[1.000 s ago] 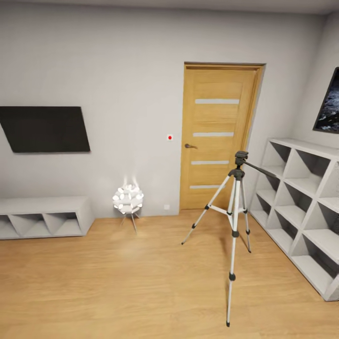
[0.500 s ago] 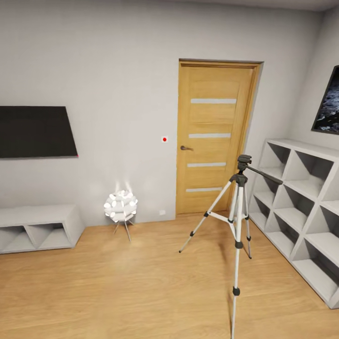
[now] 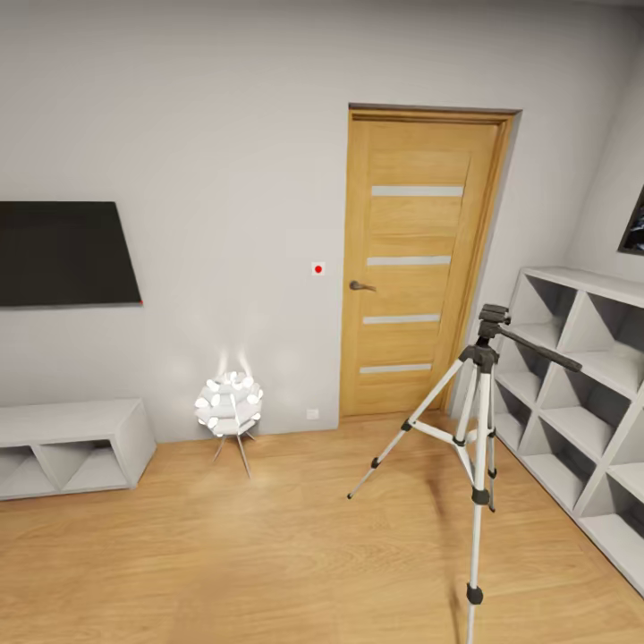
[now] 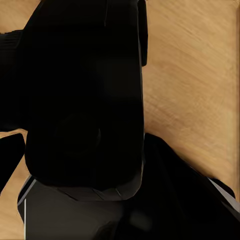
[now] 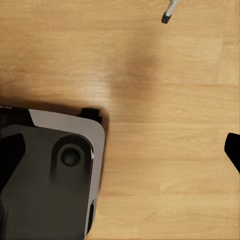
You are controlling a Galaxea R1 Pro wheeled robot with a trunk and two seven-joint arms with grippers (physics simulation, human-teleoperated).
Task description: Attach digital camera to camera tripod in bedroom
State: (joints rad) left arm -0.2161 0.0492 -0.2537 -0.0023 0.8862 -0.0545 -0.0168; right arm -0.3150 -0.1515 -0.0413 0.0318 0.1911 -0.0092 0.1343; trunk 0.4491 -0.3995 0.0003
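Head view has the camera tripod (image 3: pixel 478 420) standing on the wood floor (image 3: pixel 268 537) between the oak door (image 3: pixel 420 259) and the white cube shelves (image 3: pixel 581 394). Left wrist view: a black boxy mass, possibly the digital camera (image 4: pixel 82 95), sits close against the lens; whether the jaws clamp it, I cannot tell. Right wrist view: a tripod foot (image 5: pixel 168 16) rests on planks; that claw's opening is unclear.

wall television (image 3: pixel 67 253), globe floor lamp (image 3: pixel 230 404), low bench (image 3: pixel 72 444)
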